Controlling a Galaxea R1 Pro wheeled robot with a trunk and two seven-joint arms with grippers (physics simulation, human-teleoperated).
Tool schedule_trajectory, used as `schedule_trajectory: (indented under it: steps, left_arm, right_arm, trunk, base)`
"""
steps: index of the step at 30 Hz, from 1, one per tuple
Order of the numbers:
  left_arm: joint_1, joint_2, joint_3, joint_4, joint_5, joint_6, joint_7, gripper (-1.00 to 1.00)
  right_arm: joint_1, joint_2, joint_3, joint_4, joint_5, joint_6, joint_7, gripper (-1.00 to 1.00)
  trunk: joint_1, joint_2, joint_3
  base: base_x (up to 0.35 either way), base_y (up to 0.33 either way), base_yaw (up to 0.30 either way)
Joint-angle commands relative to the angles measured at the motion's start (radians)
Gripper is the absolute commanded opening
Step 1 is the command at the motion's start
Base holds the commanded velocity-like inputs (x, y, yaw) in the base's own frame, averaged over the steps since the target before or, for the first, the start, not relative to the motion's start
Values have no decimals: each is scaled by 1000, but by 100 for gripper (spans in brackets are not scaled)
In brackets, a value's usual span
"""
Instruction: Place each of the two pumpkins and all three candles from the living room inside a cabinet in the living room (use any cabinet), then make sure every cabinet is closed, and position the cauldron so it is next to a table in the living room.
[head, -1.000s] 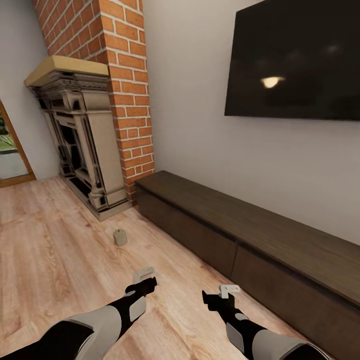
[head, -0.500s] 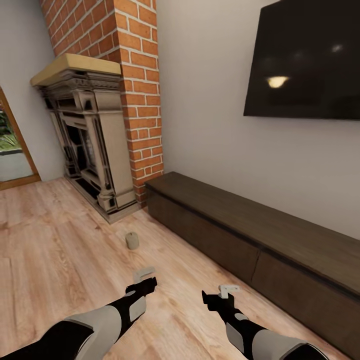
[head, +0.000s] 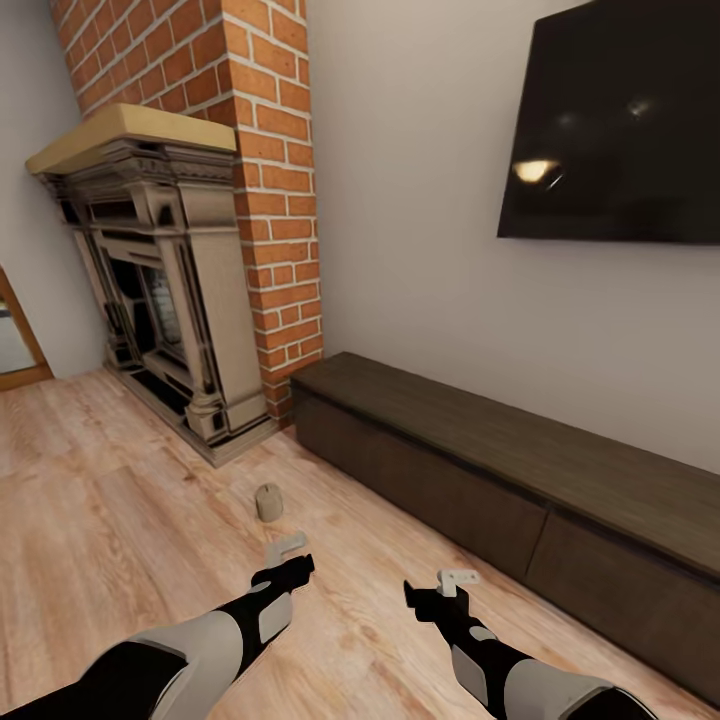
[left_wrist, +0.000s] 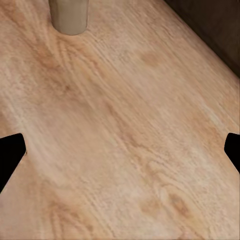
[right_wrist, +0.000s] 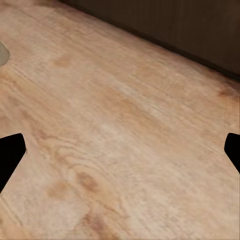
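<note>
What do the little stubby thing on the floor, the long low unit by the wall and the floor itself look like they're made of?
The candle looks like matte grey-tan wax: a dull, smooth cylinder, though the render leaves that open. The cabinet appears to be dark brown wood with faint grain and a low sheen. The floor looks like pale wooden planks, with visible grain and knots.

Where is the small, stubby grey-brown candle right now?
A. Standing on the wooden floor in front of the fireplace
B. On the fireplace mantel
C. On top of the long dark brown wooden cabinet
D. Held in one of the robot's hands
A: the small, stubby grey-brown candle stands upright on the light wooden floor, between the stone fireplace and the long dark brown wooden cabinet, ahead of the open, empty left hand.
</note>
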Motion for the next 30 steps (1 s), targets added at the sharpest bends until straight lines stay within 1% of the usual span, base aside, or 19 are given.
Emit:
schedule_trajectory:
  steps: [1,13,30]
  left_arm:
    - [-1,-1,-8,3,7,-6,1,100]
    - [-2,-1,-8,3,8,-6,0,100]
    - [-1,-1,-8,3,8,-6,0,100]
  right_arm:
    - [-1,0,4,3,-11,-5,6,100]
    - [-1,0,4,3,-12,-5,6,100]
    - [-1,0,3,2,-12,-5,6,100]
  trunk:
    - [0,0,0]
    - [0,0,1]
    - [0,0,1]
  base:
    - [170,316,-107]
    - [150,317,-29]
    - [13,326,-257]
